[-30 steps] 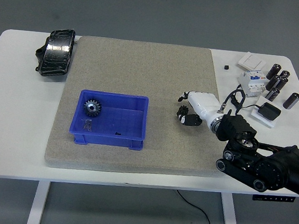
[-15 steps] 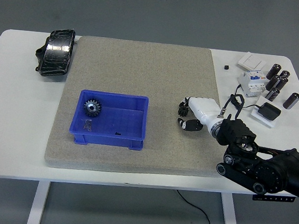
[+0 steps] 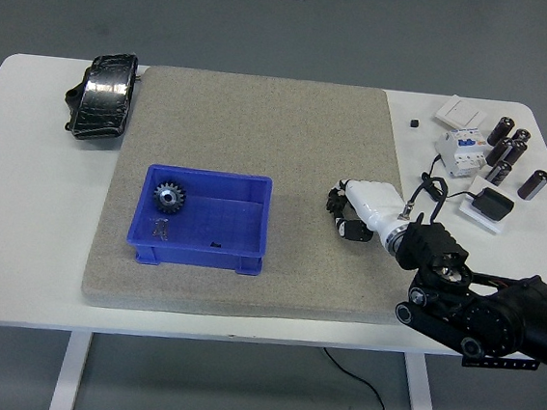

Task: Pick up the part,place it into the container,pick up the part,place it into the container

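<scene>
From the head view, only the right hand (image 3: pixel 348 212) is present; it comes in from the lower right and rests low over the grey mat (image 3: pixel 252 125), near the mat's right edge. Its white back faces the camera and the dark fingers (image 3: pixel 337 200) curl downward and toward the left. Something small and dark sits under the fingers, but I cannot tell if this is a part or only the fingers themselves, so whether the hand holds anything is not clear. The left arm is not in the picture.

The blue container (image 3: pixel 204 220) lies to the left of the hand, well apart from it, on the same mat. Its long side runs left to right, so the near short wall faces the hand. One gear (image 3: pixel 169 196) is already inside, at the far left corner of the container, and a few small dark bits lie on its floor.

I judge that one part is placed and the second is now in work. If the hand has the part, the coming move is a straight carry to the left, and the right half of the container is free for it.

Behind the hand, on the white counter (image 3: pixel 18 239), stand black cylinders (image 3: pixel 507 150) and a white switch box (image 3: pixel 461 149). A black pedal (image 3: pixel 102 96) lies far to the left
</scene>
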